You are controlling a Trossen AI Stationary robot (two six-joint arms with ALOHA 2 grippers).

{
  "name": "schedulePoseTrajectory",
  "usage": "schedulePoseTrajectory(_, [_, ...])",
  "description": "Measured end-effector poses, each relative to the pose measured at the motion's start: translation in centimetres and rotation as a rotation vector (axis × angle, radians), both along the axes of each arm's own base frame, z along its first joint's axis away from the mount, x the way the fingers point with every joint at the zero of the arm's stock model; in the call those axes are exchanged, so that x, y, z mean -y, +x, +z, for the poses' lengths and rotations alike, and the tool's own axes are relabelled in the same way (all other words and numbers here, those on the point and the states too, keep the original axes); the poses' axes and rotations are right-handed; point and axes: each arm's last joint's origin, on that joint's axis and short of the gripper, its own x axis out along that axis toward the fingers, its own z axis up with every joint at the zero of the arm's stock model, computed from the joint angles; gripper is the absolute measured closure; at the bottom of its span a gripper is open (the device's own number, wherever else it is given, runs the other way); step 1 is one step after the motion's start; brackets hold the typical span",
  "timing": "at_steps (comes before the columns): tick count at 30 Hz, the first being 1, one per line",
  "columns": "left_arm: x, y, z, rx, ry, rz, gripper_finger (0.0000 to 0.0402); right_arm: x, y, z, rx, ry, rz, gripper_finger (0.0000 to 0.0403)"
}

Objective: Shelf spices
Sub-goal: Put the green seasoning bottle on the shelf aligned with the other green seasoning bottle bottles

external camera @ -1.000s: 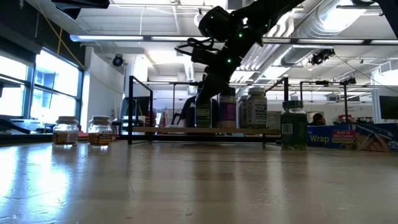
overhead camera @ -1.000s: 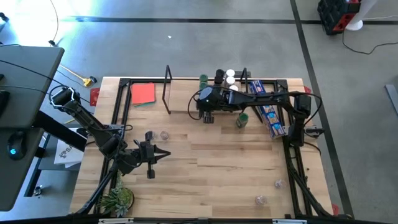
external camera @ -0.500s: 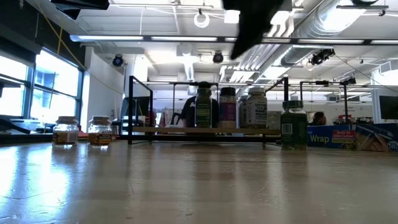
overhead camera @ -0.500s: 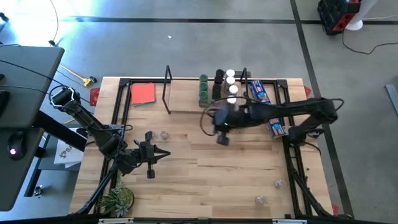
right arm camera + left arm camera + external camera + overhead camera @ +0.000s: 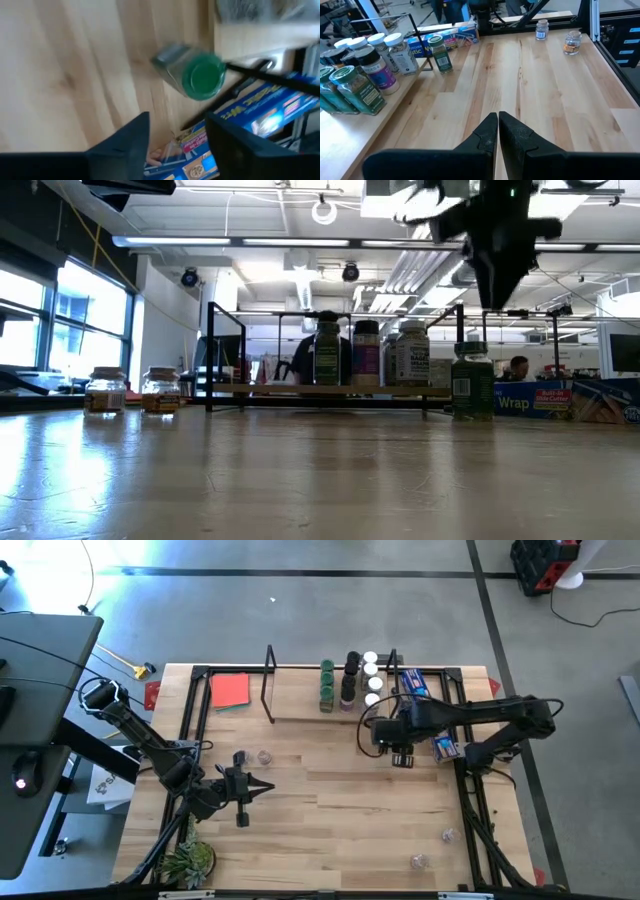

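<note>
R pincer hangs above the worktop just in front of the shelf's right end, near the blue packet. Its wrist view looks down on a green-lid jar standing upright on the worktop, long axis vertical, lid facing the cam. The jar lies just ahead of the pincer, beyond the fingertips and not yet between them; the blue packet sits right beside it. In the low view the same jar stands just off the shelf's right end, on the worktop, w/ the R arm above it. Fingers are about half open, nothing held, nothing touched.

Judgement: next move is prob. a top-down grab on this jar; pincer needs to shift fwd a bit, then drop. R arm is far nearer than L.

L pincer waits high above the worktop's left-front, tips pressed together, empty. Two clear jars stand near it; two more small jars sit at front right, well apart from both arms.

Shelf at the rear already carries approx. ten jars in rows toward its right half: green, black, white lids.
</note>
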Motion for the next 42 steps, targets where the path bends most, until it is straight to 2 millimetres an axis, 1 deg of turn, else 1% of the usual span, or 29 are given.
schedulePoseTrajectory(2, [0.0,0.0,0.0,0.000,-0.007,0.003,0.0387,0.8,-0.4,-1.8,-0.038,0.009,-0.034,0.0200])
schedulePoseTrajectory(5, [0.0,0.0,0.0,-0.002,-0.011,-0.004,0.0387,1.6,-1.4,-4.4,-0.100,0.005,-0.066,0.0179])
schedulePoseTrajectory(9, [0.1,0.0,0.0,-0.007,-0.016,-0.015,0.0387,1.7,-2.5,-7.4,-0.155,-0.019,-0.042,0.0175])
schedulePoseTrajectory(13, [0.1,0.0,0.0,-0.008,-0.018,-0.018,0.0387,1.7,-2.7,-9.6,-0.113,-0.021,-0.002,0.0174])
schedulePoseTrajectory(17, [0.1,0.0,0.0,-0.008,-0.020,-0.019,0.0387,1.3,-2.1,-10.3,-0.017,-0.013,0.022,0.0174])
schedulePoseTrajectory(19, [0.1,0.0,0.0,-0.004,-0.023,-0.019,0.0387,0.5,-1.5,-10.3,0.033,0.094,0.070,0.0174])
schedulePoseTrajectory(21, [0.1,0.0,0.0,-0.002,-0.025,-0.019,0.0387,-1.0,-0.8,-10.0,0.083,0.245,0.164,0.0174])
schedulePoseTrajectory(22, [0.1,0.0,0.0,-0.002,-0.026,-0.019,0.0387,-1.8,-0.6,-9.8,0.104,0.282,0.203,0.0174])
schedulePoseTrajectory(24, [0.1,0.0,0.0,-0.003,-0.026,-0.022,0.0387,-3.2,-0.4,-9.5,0.110,0.277,0.262,0.0174])
schedulePoseTrajectory(27, [0.1,0.0,0.0,-0.003,-0.026,-0.023,0.0387,-4.1,-0.8,-9.4,0.069,0.122,0.303,0.0174])
schedulePoseTrajectory(29, [0.1,0.0,0.0,-0.005,-0.028,-0.026,0.0387,-4.0,-1.1,-9.5,0.055,0.011,0.268,0.0174])
schedulePoseTrajectory(32, [0.1,0.0,0.0,-0.005,-0.028,-0.026,0.0387,-3.0,-1.5,-10.0,0.063,-0.090,0.165,0.0174])
schedulePoseTrajectory(37, [0.1,0.0,0.0,-0.005,-0.033,-0.024,0.0387,-1.2,-2.2,-12.3,0.096,-0.102,0.066,0.0174])
schedulePoseTrajectory(40, [0.1,0.0,0.0,-0.004,-0.036,-0.023,0.0387,-0.6,-2.3,-13.5,0.163,-0.108,0.056,0.0174])
schedulePoseTrajectory(42, [0.1,0.0,0.0,-0.004,-0.035,-0.023,0.0387,-0.5,-2.0,-13.8,0.227,-0.128,0.051,0.0174])
